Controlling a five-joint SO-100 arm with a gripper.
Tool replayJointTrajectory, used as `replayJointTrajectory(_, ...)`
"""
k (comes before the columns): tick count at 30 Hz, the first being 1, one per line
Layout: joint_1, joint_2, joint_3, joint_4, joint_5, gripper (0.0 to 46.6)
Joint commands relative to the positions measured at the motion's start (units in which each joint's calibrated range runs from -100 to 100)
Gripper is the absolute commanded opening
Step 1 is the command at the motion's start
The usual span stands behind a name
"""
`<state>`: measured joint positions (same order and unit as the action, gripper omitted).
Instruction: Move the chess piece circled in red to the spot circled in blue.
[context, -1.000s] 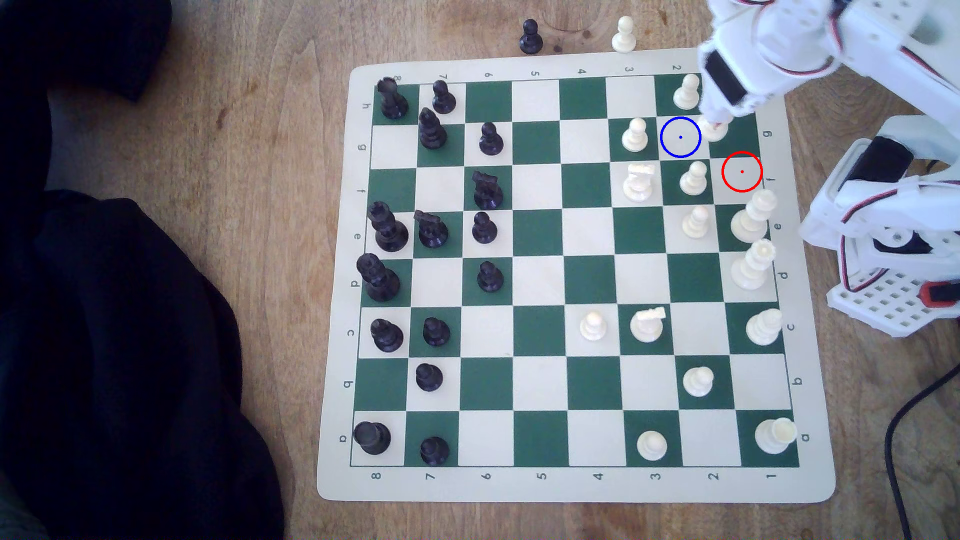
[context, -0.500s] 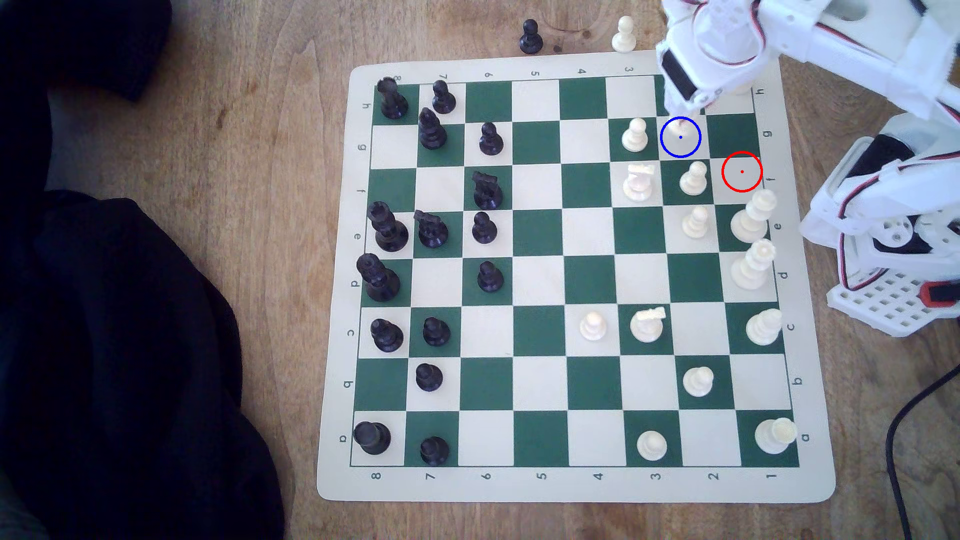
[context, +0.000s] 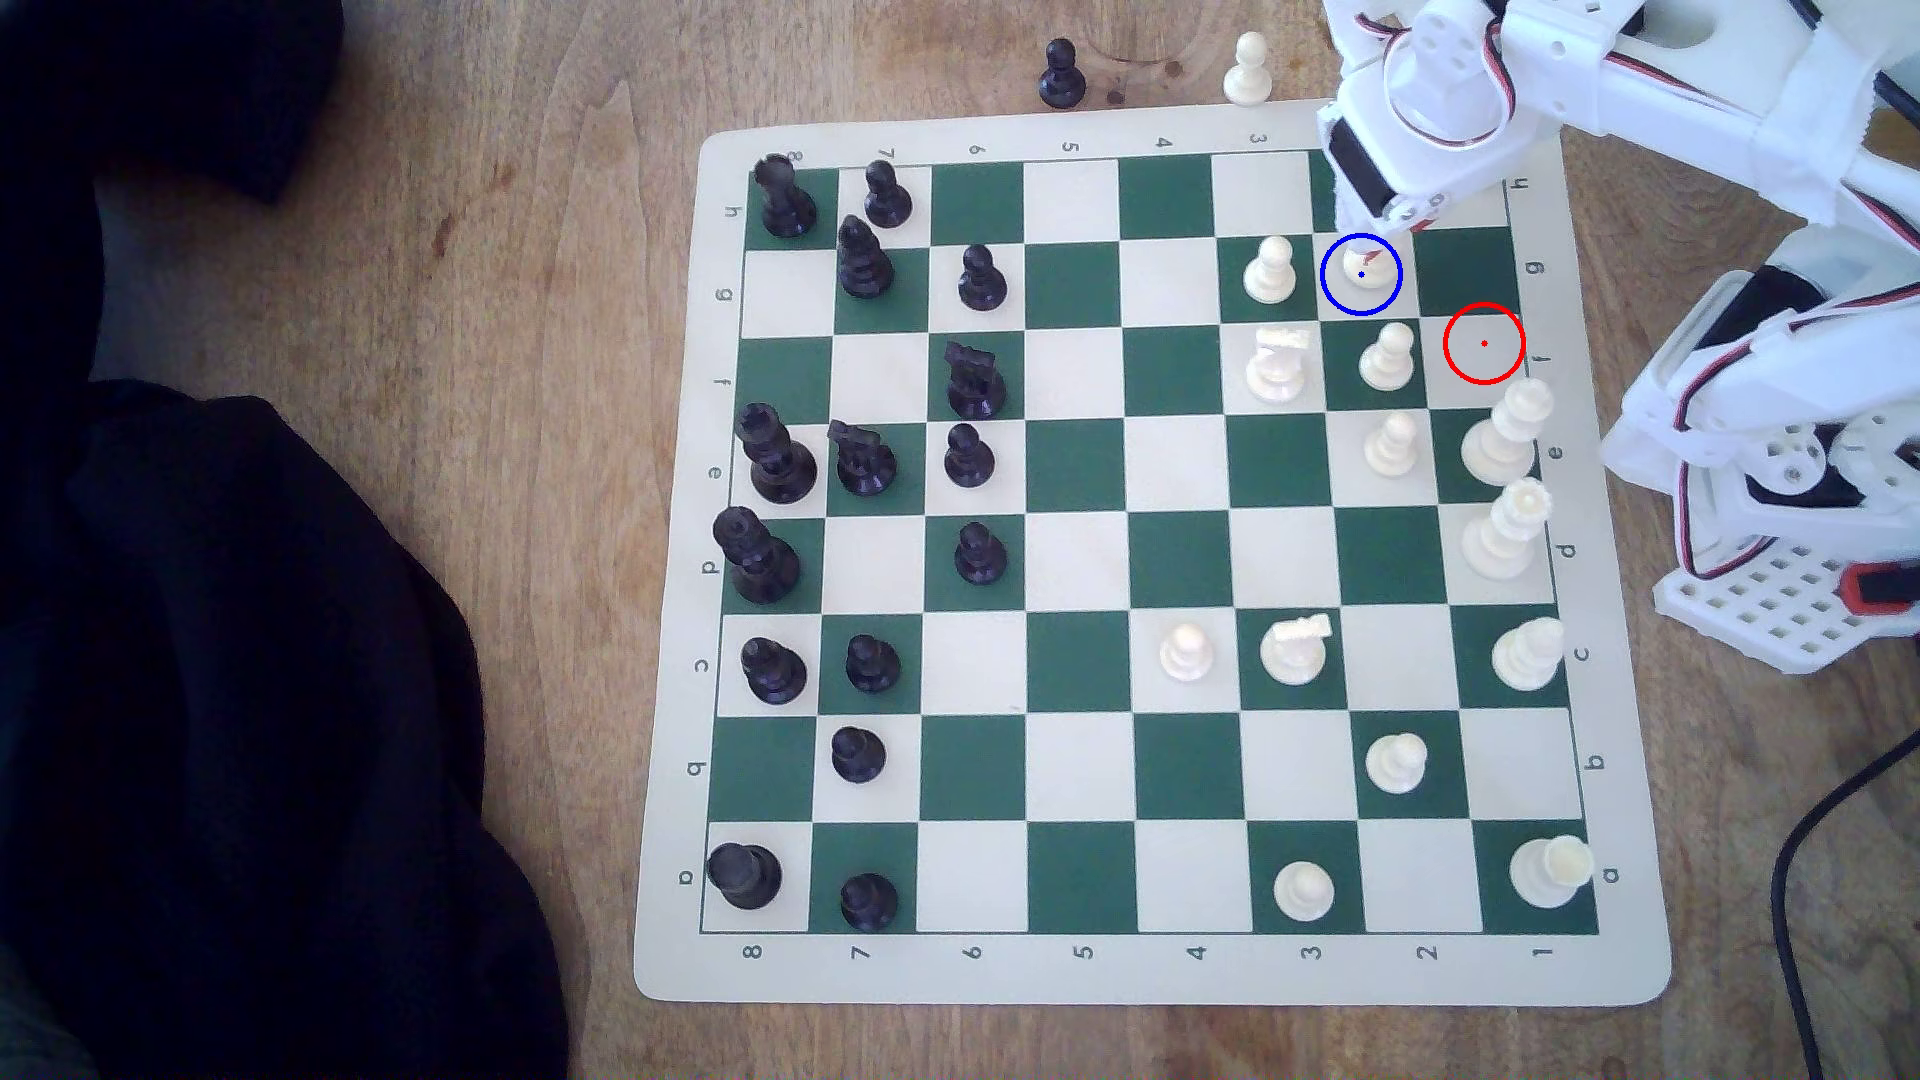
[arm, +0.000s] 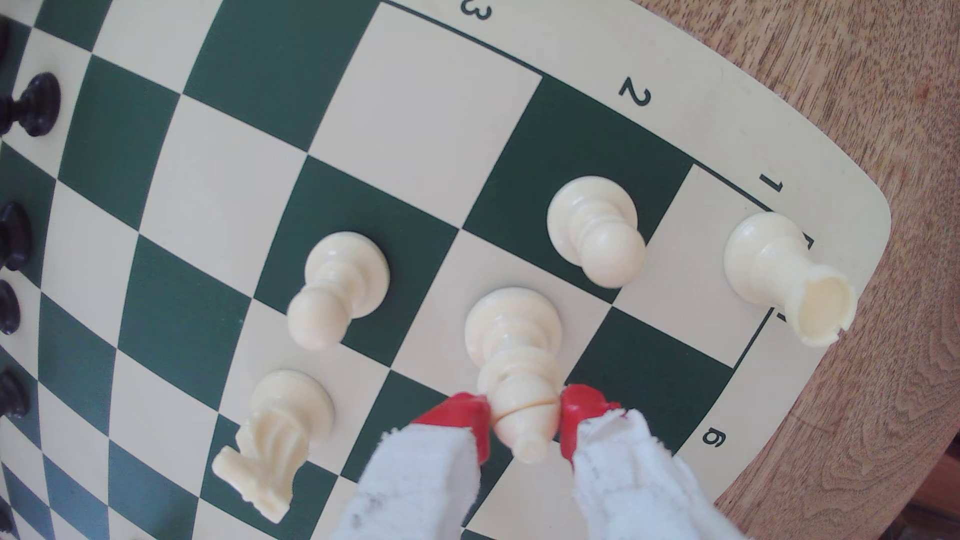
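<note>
Since a second ago the bishop (arm: 514, 363) has shifted from the dark g1 square onto the cream square with the blue ring (context: 1361, 274); it sat near that ring's upper edge half a second back and now sits inside it. Base looks planted on the square in the wrist view, piece upright. Gripper (arm: 524, 415) is clamped on the bishop's head: red fingertips (arm: 470, 413) press both sides just below the tip. Red ring (context: 1484, 344) marks a cream square on the board's edge toward the exterior view's right, no piece in it. Around the bishop in the wrist view: a white pawn (arm: 337, 288) on the adjacent dark square, another white pawn (arm: 597, 228) on the dark square toward the board edge, a white knight (arm: 275, 436) diagonally off, a white rook (arm: 784, 275) in the corner. Chess mat (context: 1143, 971) lies on a wooden table (context: 582, 83). Black pieces stand along the exterior view's left side of the board. One black pawn (context: 1061, 73) and one white pawn (context: 1248, 69) stand off the mat. Dark cloth (context: 239, 675) covers the table at the exterior view's left.
</note>
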<state>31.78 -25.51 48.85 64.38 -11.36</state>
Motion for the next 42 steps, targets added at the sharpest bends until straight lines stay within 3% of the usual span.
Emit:
replayJointTrajectory(1, -0.4, -0.1, -0.9, -0.9, 0.3, 0.3)
replayJointTrajectory(22, -2.2, 1.4, 0.1, 0.2, 1.0, 1.0)
replayJointTrajectory(28, -1.4, 2.6, 0.1, 0.0, 1.4, 10.1)
replayJointTrajectory(33, -0.8, 2.6, 0.1, -0.7, 1.4, 14.8)
replayJointTrajectory(42, -0.4, -1.1, 0.1, 1.1, 1.3, 16.7)
